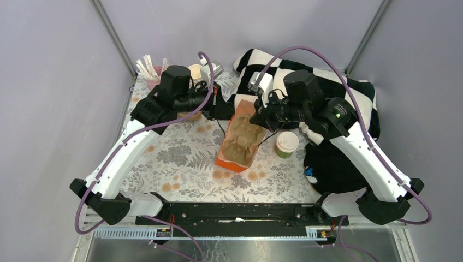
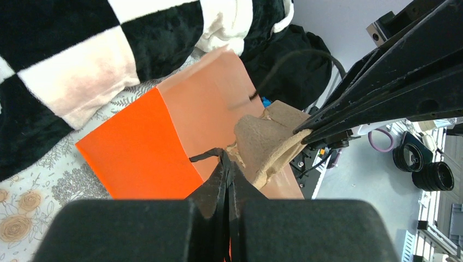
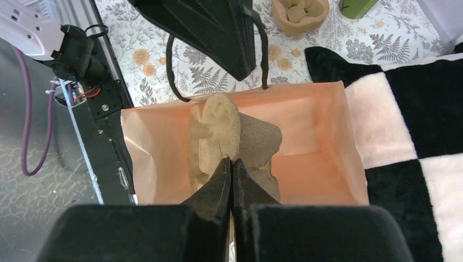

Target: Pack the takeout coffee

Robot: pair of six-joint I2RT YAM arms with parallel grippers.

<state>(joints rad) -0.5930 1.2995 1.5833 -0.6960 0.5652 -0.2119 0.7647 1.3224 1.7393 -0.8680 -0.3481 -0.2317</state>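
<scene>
The takeout coffee (image 1: 286, 144), a green cup with a white lid, stands upright on the flowered table to the right of the orange paper bag (image 1: 236, 144). The bag is upright with its mouth facing up, and a brown pulp cup carrier (image 1: 243, 136) sits in that mouth. At the bag's mouth, my left gripper (image 1: 226, 109) is shut on the bag's black handle (image 2: 210, 155). My right gripper (image 1: 256, 118) is shut on the edge of the carrier (image 3: 240, 136), partly inside the bag (image 3: 316, 147). The coffee is in neither wrist view.
A black-and-white checkered blanket (image 1: 333, 90) fills the back right, with a black cloth (image 1: 333, 166) in front of it. Lidless cups (image 1: 195, 71) and a pink holder of sticks (image 1: 150, 70) stand at the back left. Another pulp carrier (image 3: 301, 13) lies behind the left gripper.
</scene>
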